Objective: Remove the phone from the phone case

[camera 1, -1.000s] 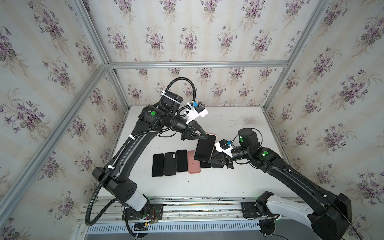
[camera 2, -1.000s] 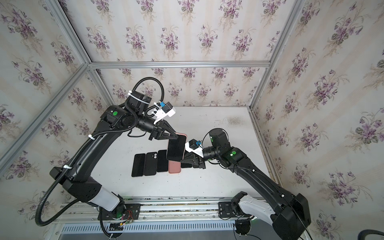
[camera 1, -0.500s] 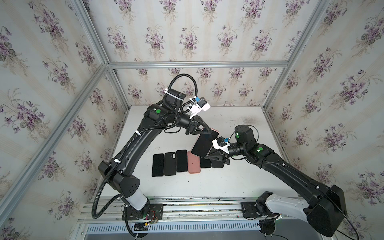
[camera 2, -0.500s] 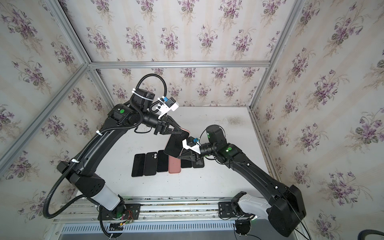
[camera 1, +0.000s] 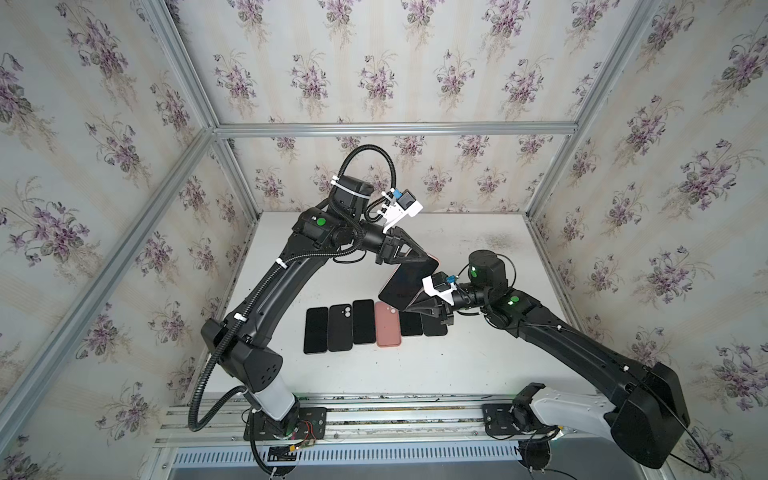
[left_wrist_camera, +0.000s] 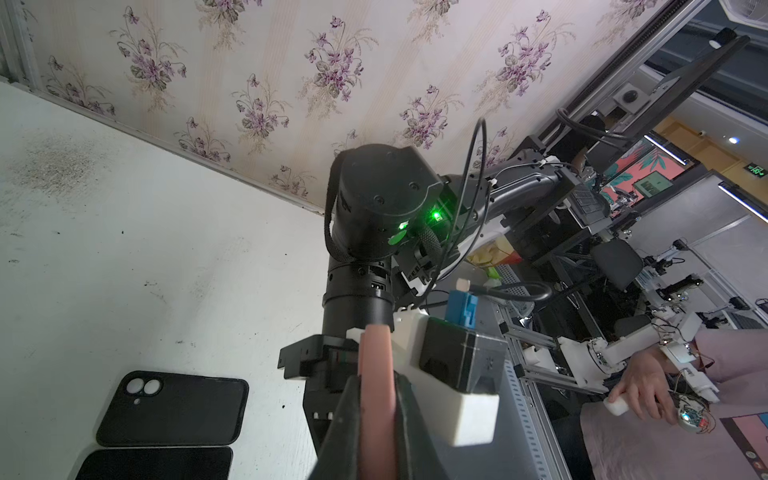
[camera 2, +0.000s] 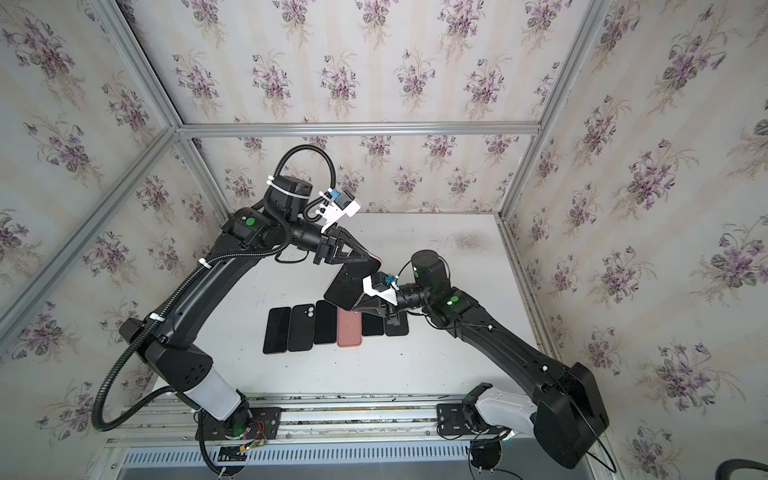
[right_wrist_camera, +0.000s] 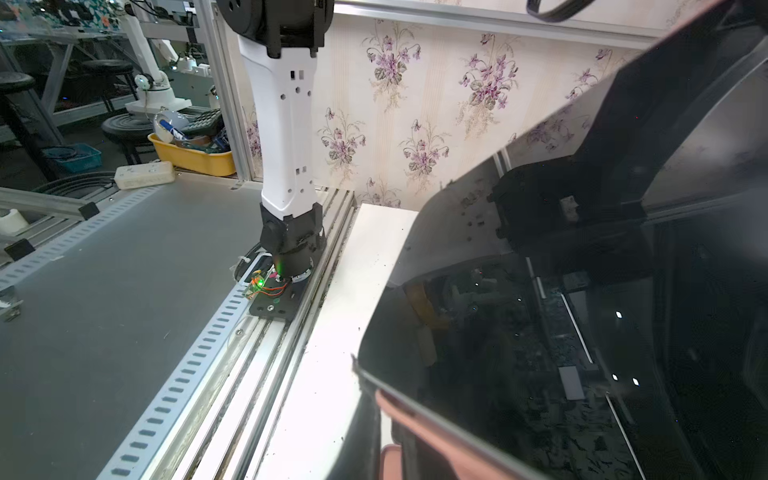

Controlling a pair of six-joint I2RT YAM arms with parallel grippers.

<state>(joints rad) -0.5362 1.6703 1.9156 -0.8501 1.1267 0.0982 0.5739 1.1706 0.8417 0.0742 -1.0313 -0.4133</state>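
A phone (camera 1: 400, 286) with a dark screen sits in a pink phone case (left_wrist_camera: 375, 374) and hangs tilted above the table, held at both ends. My left gripper (camera 1: 431, 261) is shut on its upper end. In the left wrist view the pink edge is pinched between the two black fingers (left_wrist_camera: 348, 419). My right gripper (camera 1: 410, 306) is shut on the lower end. In the right wrist view the glossy screen (right_wrist_camera: 540, 353) fills the right half of the frame, and the pink case (right_wrist_camera: 415, 419) shows under the phone's thin edge at the jaws. Both top views show the pair, with the phone (camera 2: 346, 286) between the left gripper (camera 2: 376, 259) and the right gripper (camera 2: 358, 305).
A row of flat items lies on the white table (camera 1: 478, 353) under the held phone: black phones and cases (camera 1: 340, 328) and a pink case (camera 1: 387, 330) lying back up. A black case with camera holes (left_wrist_camera: 172, 407) is at the right end of the row. Papered walls enclose three sides.
The held phone has tipped a little further on its slant. The left wrist has risen and moved back, and the right wrist has shifted a little with the lower end. Both grips held.
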